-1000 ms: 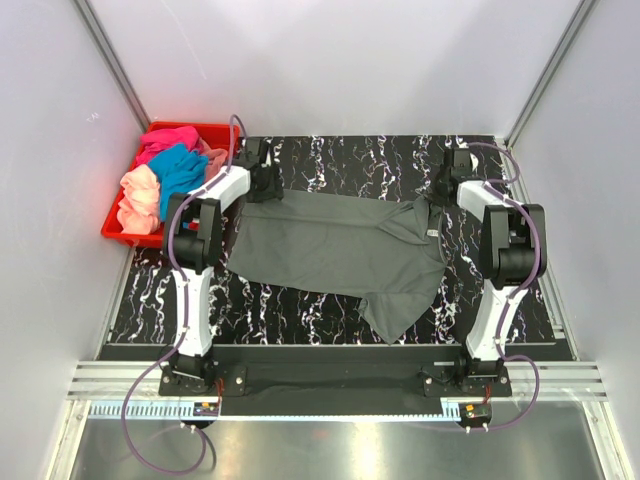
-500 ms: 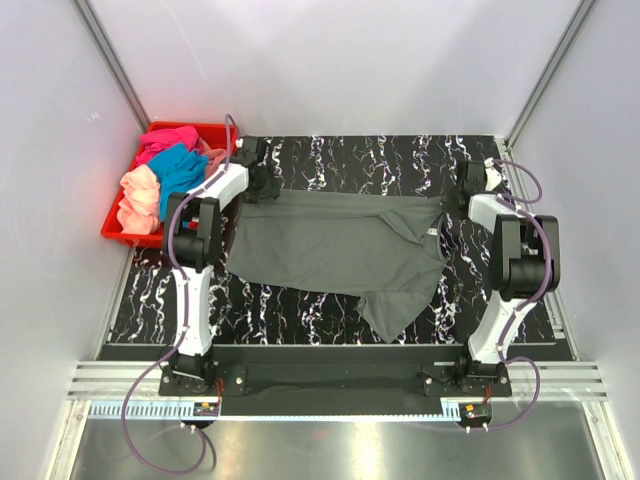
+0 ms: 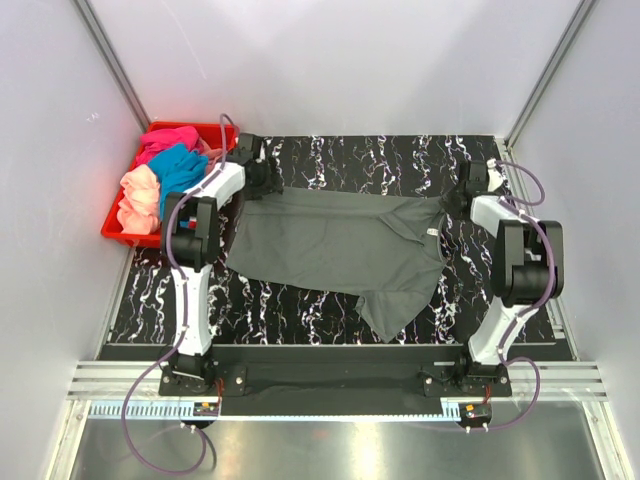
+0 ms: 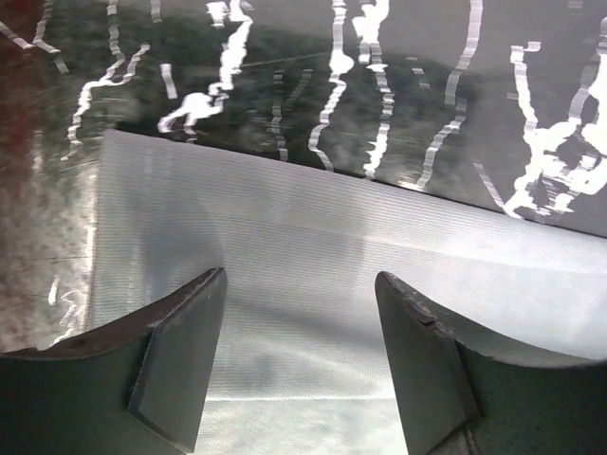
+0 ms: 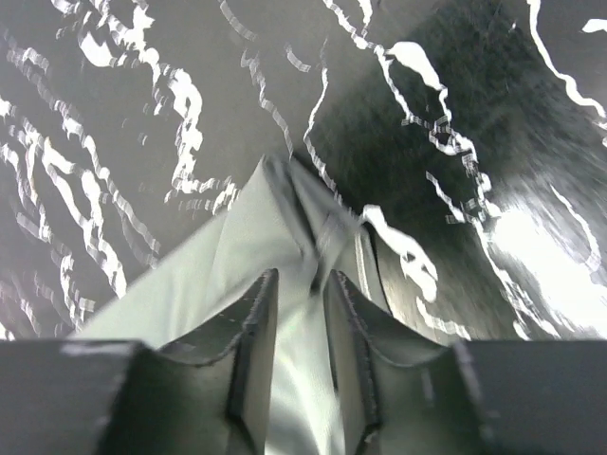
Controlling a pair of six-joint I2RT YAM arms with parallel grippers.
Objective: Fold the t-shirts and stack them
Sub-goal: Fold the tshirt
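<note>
The right gripper (image 5: 302, 277) has swung out toward the right edge of the black, white-veined counter (image 3: 350, 160), drawing the plain dark grey cloth t-shirt (image 3: 335, 245) flatter across it. Its jaws now stand slightly parted over the shirt's corner. The left gripper (image 4: 299, 284) hovers wide open over the far-left corner, holding nothing, so the shirt looks spread and ready to fold.

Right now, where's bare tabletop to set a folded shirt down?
Widest: far strip of table between left gripper and right gripper, beyond the grey t-shirt. Smaller: near-left, between its near edge and the left arm. Crowded: red crate, heaped with coloured t-shirts; the centre under grey cloth.
</note>
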